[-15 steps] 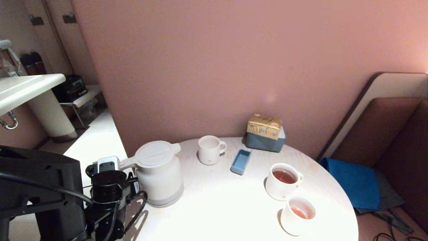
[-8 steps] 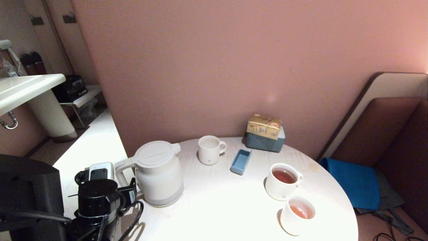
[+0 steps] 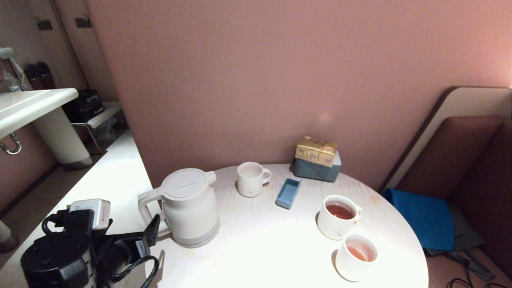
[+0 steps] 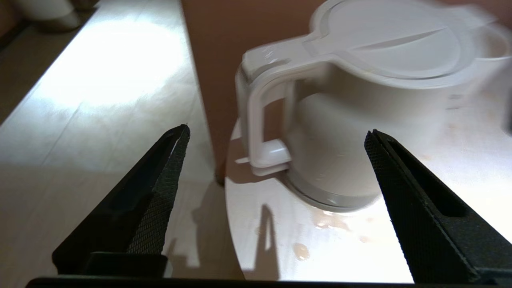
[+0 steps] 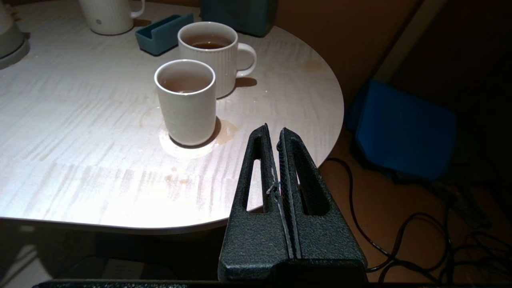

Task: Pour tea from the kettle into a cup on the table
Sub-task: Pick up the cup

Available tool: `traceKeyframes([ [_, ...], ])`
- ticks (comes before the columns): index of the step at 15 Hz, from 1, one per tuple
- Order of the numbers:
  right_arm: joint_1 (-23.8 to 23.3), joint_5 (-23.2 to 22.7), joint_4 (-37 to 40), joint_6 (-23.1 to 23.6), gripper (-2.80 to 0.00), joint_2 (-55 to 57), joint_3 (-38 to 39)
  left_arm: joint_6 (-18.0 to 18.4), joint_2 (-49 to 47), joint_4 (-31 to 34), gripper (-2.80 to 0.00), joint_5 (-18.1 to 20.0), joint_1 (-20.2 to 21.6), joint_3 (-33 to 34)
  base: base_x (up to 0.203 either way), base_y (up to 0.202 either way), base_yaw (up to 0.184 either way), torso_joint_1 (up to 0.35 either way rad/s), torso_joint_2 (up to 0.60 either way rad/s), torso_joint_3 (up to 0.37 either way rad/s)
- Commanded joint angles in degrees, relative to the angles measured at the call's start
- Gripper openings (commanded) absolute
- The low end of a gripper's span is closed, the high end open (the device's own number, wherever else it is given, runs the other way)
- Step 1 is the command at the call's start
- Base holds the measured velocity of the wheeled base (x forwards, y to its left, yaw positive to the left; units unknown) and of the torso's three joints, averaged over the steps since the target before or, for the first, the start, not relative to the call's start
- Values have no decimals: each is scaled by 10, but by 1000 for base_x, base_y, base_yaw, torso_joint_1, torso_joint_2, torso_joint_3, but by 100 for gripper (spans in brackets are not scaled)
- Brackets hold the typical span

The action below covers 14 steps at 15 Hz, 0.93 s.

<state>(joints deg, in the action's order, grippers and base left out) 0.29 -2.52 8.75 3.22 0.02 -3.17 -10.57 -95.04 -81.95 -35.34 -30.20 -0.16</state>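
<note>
1. Kettle [image 3: 190,208]: cream-white, lid on, upright at the left edge of the round table [image 3: 260,248]. Loop handle faces the robot's left side, spout faces the robot's right.
2. Left gripper [image 4: 276,134]: off the table's left edge, just short of the kettle handle. Fingers [image 4: 160,180] spread wide, nothing between them; the handle sits clear ahead of the gap, not touched. The head view shows only the black wrist body low at left, one fingertip near the handle.
3. Small wet spots on the tabletop in front of the kettle base, seen from the left wrist.
4. Cup [image 3: 356,257]: plain white, no handle visible, near the table's right front edge, upright. Reddish-brown tea [image 3: 359,253] inside, level well below the rim. A pale wet ring and brownish stains on the wood around its foot in the right wrist view.
5. Ribbed mug [image 3: 339,217]: just behind the cup, close but apart, also holding tea, handle to the right.
6. Third white mug [image 3: 251,179]: toward the wall, right of the kettle spout. Contents cannot be told.
7. Blue tray [image 3: 289,193] between that mug and a blue-grey box [image 3: 317,171] topped with a gold packet [image 3: 316,151].
8. Right gripper [image 5: 277,138]: parked off the table's near right edge, fingers pressed together, empty.
</note>
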Motion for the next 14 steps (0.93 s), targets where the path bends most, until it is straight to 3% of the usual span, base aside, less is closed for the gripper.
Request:
traceKeyframes([
  [1,0,0,0,0,-280,0,0,3,96,34,0,2,-11,1,0,0,0,0,0,0],
  [2,1,0,0,0,-280,0,0,5,137,67,-280,4,-13,1,0,0,0,0,0,0],
  [6,1,0,0,0,-280,0,0,25,323,245,-280,9,-15,1,0,0,0,0,0,0],
  [9,1,0,0,0,-280,0,0,62,501,419,-280,23,-16,-17,0,0,0,0,0,0],
  [11,1,0,0,0,-280,0,0,89,625,578,-280,33,-11,-50,0,0,0,0,0,0],
  [12,1,0,0,0,-280,0,0,106,671,678,-280,38,17,-72,0,0,0,0,0,0],
  [14,1,0,0,0,-280,0,0,143,716,735,-280,48,110,-94,0,0,0,0,0,0],
])
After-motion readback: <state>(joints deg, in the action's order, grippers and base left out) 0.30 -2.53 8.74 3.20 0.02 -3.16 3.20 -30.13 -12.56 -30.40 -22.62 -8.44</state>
